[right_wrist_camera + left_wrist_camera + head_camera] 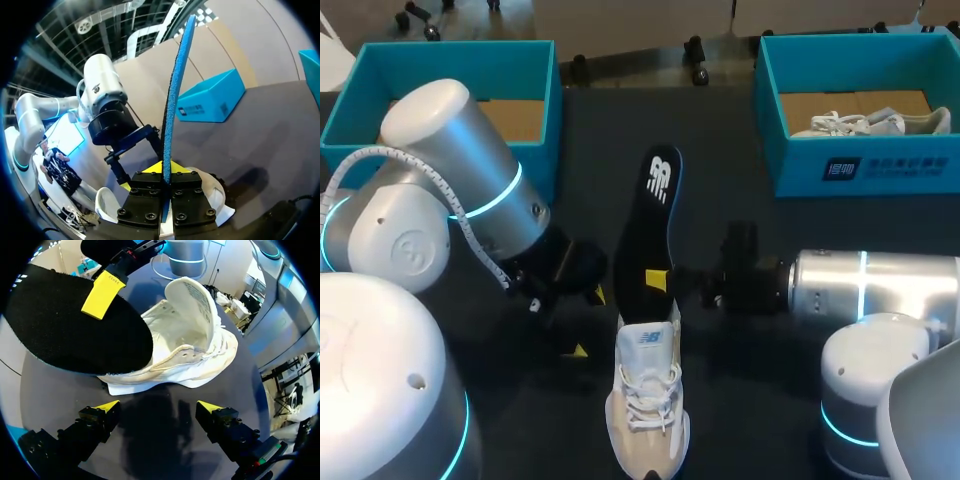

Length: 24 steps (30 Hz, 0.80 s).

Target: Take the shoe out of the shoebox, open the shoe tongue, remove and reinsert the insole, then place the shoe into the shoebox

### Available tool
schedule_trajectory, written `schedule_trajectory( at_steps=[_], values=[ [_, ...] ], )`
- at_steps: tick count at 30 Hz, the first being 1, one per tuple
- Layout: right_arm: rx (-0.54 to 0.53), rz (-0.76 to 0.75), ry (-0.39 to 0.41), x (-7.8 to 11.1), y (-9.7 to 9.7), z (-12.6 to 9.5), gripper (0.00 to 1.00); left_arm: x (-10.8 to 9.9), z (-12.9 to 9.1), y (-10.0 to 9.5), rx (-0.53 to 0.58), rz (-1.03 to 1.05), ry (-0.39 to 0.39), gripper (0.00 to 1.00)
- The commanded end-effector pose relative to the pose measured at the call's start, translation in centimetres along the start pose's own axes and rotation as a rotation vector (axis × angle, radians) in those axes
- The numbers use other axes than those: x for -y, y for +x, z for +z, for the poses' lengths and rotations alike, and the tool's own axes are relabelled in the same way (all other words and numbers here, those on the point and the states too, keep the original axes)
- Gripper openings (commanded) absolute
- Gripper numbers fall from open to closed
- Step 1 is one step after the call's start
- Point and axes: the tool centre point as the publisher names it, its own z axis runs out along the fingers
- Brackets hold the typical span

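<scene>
The thin, fuzzy black insole point(655, 215) is pinched between right fingers point(656, 281).

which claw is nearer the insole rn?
Right. The right claw is shut on the insole, holding it over the shoe. The left claw is open beside the shoe, clear of the insole.

You are in a robot lab. You can tell because two big silver robot arms, your left arm point(450, 190) and right arm point(870, 285), share one dark table point(720, 160). One blue shoebox point(210, 100) stands well ahead of your right pincer point(163, 170); a second blue shoebox point(860, 165) stands well off to its side.
</scene>
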Motion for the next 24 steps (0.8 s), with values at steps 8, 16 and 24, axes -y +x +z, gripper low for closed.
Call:
schedule_trajectory(
  at_steps=[8,16,24],
  values=[
    [-0.008,0.005,0.022,0.2,-0.2,0.4,0.00,0.1,0.0,0.0,0.009,-0.014,0.003,1.00],
    [-0.028,0.008,0.028,0.9,-0.3,0.7,0.00,0.3,-0.1,-0.4,0.057,-0.045,-0.007,1.00],
    [-0.040,0.015,0.032,1.6,-0.1,0.7,0.00,0.4,0.2,0.0,0.076,-0.037,-0.012,1.00]
  ],
)
